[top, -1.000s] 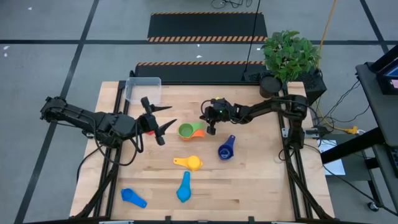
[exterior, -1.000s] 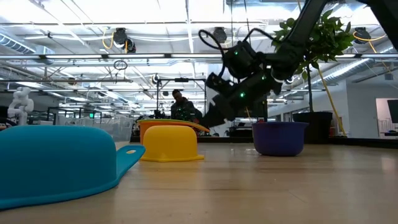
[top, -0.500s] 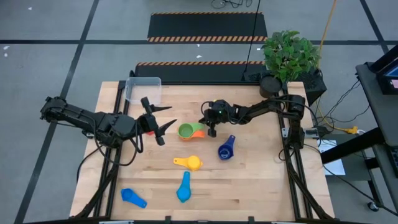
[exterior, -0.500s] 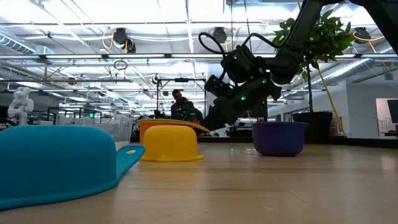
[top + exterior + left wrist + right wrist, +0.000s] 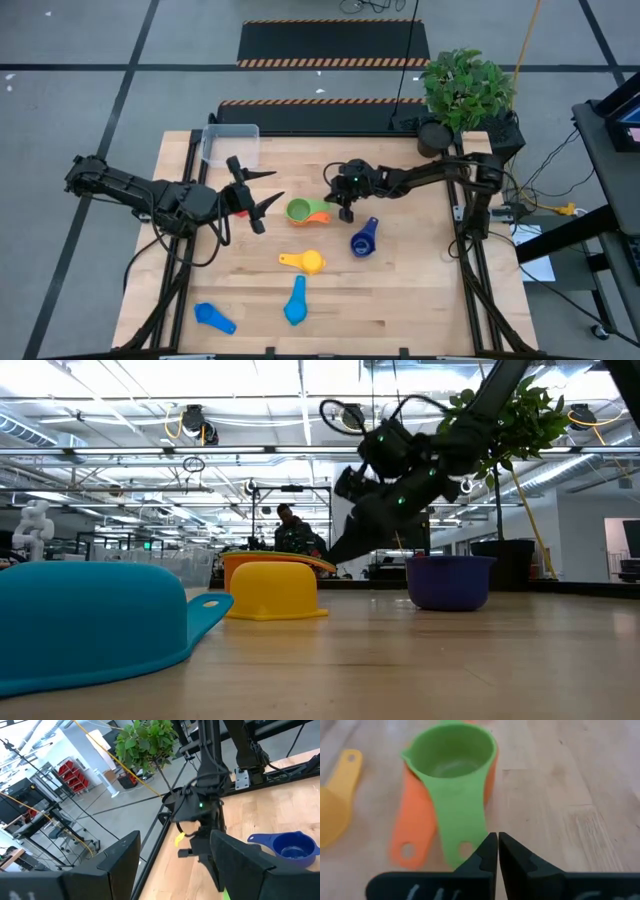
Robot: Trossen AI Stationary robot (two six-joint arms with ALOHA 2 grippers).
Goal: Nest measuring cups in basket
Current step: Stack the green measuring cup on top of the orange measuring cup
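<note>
Green measuring cup (image 5: 451, 775) sits nested in orange cup (image 5: 415, 820), just ahead of right tool (image 5: 497, 851), pinched shut, empty; left tool (image 5: 262, 196) gapes wide; likely next: reopen, grasp pair.

Green cup (image 5: 451, 765) nested in orange cup (image 5: 415, 822), closed right pincer (image 5: 497, 851) above handles.

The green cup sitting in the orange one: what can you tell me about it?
The green plastic measuring cup is a small round scoop with a pouring lip and a flat handle pierced by a hole. It stands upright and empty, nested inside the orange plastic measuring cup, handles fanned slightly apart, mid-table on the wooden table. The right gripper, shut, hovers at its handle end.
</note>
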